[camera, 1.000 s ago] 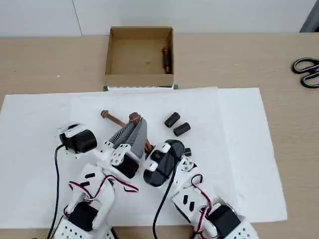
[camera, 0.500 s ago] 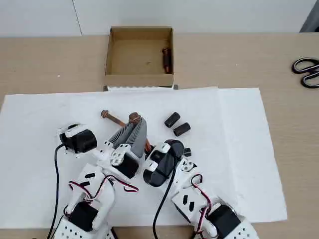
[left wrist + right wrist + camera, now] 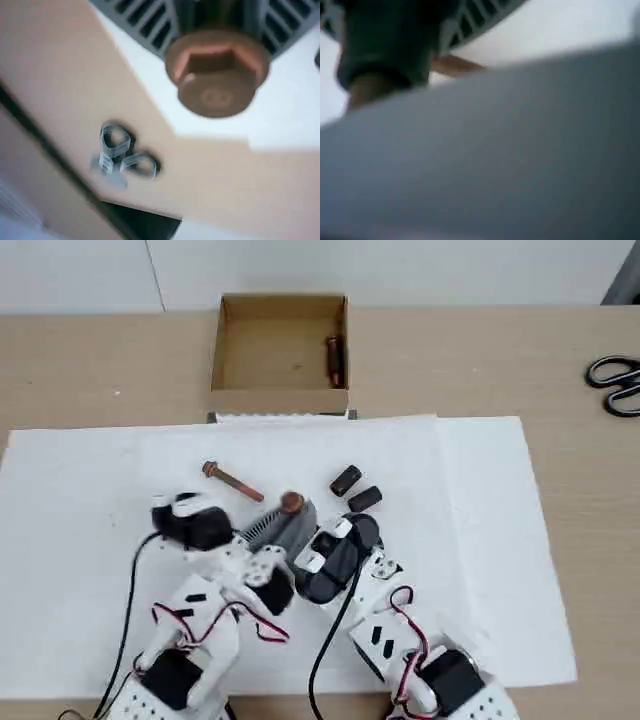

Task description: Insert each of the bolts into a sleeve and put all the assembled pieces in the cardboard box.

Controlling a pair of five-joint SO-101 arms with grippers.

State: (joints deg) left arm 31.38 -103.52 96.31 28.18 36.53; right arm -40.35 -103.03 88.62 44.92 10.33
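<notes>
Pointing its hex head upward, a bolt [image 3: 291,502] is clamped roughly upright in the left gripper [image 3: 286,513] above the white sheet [image 3: 480,540]; its shank is hidden inside that grip.

A light wooden table [image 3: 100,360] runs up to a plain white wall [image 3: 400,270], with a broad white sheet [image 3: 480,540] spread over its near part and black-handled scissors [image 3: 615,383] lying at its right edge.
</notes>
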